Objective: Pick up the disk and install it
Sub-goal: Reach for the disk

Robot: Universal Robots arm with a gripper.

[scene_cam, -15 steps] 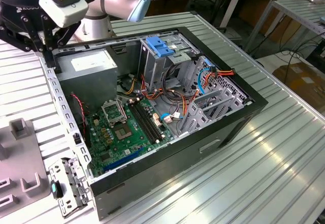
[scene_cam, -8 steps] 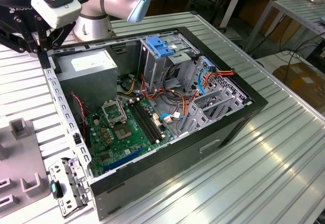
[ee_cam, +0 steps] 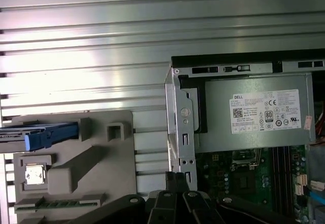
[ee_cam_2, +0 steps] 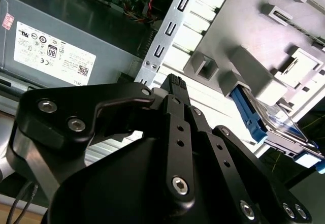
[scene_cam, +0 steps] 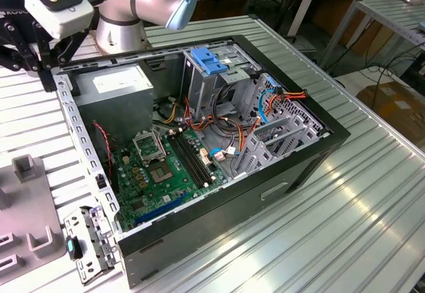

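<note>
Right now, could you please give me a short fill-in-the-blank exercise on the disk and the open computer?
The disk has a ____ plastic carrier.
It sits in a grey fixture, so it is not yet ____ in the computer case.
The power supply carries a ____ sticker.
The motherboard is ____ in colour.
Missing words: blue; installed; white; green.

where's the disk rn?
In both wrist views, the disk sits in the grey fixture tray on the slatted table, just outside the open computer case, on the side where the power supply is.
</note>
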